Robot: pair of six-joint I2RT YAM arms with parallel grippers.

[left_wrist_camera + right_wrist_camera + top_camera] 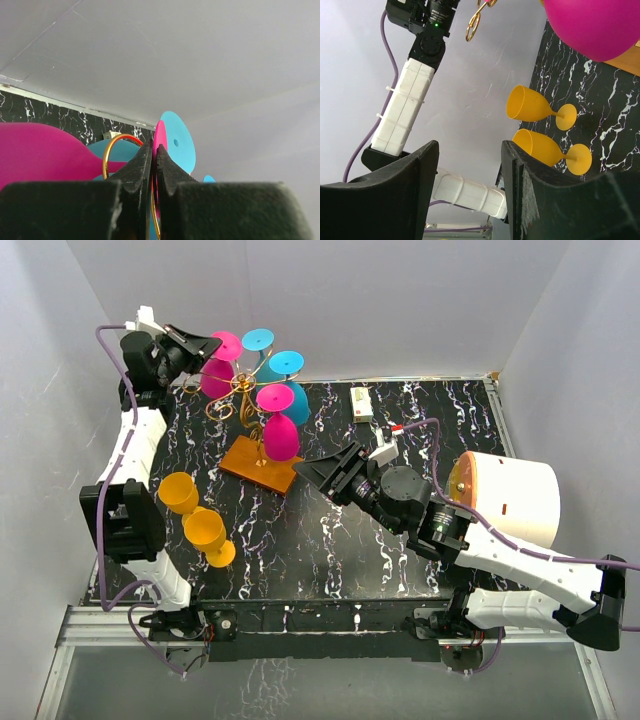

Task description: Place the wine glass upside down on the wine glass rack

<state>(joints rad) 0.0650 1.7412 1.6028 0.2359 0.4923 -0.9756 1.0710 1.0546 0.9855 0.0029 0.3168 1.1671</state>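
Mostly, the job looks well along. On the rack point(255, 462) at least four glasses hang bowl-down from the gold loops, two of them pink and two of them blue glasses point(297, 405). What is left, as far as I can judge, is the pair of orange glasses point(178, 492). They stand upright on the surface point(340, 550), to the rack's left and nearer the arm bases, well apart from its base.

The pink glass point(216, 378) at the rack's far-left loop seems to be the one in hand. It hangs upside down with its foot above the wire, and the left gripper point(210, 346) sits right at that foot, on the rack's far-left side. From the left wrist the jaws are clenched with no visible gap, and the foot's thin edge and a strand of gold wire show just past the tips. Whether the tips pinch the foot's rim or merely rest beside it, I cannot tell. If the glass is seated, this step needs only the arm to back off without dragging the foot out of its loop.

The right gripper point(310, 476) hovers just off the rack's right side, near the base, with its jaws apart and holding nothing. Its wrist view looks beneath a hanging pink bowl point(592, 25) toward the orange glasses, which stand on the rack's other side.
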